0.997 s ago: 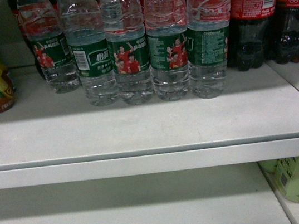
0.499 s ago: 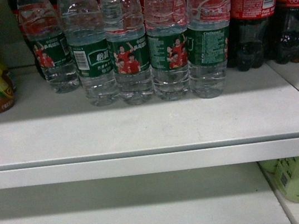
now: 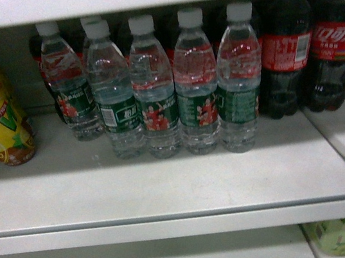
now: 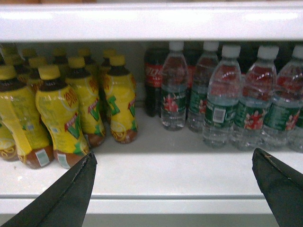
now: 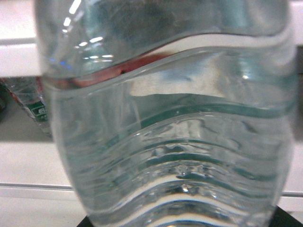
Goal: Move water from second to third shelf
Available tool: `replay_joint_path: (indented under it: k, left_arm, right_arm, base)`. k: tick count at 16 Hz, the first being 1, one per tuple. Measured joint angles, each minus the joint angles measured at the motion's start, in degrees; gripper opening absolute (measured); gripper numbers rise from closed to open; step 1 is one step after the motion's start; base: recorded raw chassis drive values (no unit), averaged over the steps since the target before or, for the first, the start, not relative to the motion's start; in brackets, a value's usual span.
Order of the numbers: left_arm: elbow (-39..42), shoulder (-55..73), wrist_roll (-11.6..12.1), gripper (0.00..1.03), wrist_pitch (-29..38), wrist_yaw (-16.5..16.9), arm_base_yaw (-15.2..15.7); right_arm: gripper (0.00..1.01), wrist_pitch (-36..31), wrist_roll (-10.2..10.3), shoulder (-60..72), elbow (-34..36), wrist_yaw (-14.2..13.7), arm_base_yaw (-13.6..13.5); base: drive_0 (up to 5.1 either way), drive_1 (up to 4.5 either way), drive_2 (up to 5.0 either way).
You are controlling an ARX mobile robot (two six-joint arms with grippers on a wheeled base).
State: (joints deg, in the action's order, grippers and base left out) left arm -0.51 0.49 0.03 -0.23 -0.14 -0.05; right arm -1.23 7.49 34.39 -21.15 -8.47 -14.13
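One water bottle (image 5: 165,132) is right up against the right wrist camera and fills almost the whole view, with a white shelf edge behind it. It looks like it is being carried, but the right gripper is hidden behind it. Only dark bits show at the bottom corners, so I cannot tell if those jaws are tight on it. If the hold is loose, the smooth, bumpy bottle could slip and fall. If it swings too near the shelf (image 3: 168,188), it could bump the edge or knock over the other water bottles (image 3: 153,86), which stand close together in a row. The left gripper (image 4: 173,155) waits in front of the shelf with its jaws wide apart and nothing in them. The yellow bottles (image 4: 61,109) are near it, and the cola bottles (image 3: 288,53) stand on the far side of the waters. The shelf I am moving the water to is mostly cut off, so I cannot see where the bottle should land.
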Motion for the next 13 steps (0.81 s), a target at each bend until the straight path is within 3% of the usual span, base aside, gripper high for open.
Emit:
replay_joint_path:
  k: [13]
  left_arm:
    - [0.0, 0.0, 0.0, 0.98, 0.09, 0.11, 0.0]
  right_arm:
    - [0.4, -0.22, -0.09, -0.02, -0.13, -0.04, 0.0]
  base:
    - [0.0, 0.0, 0.0]
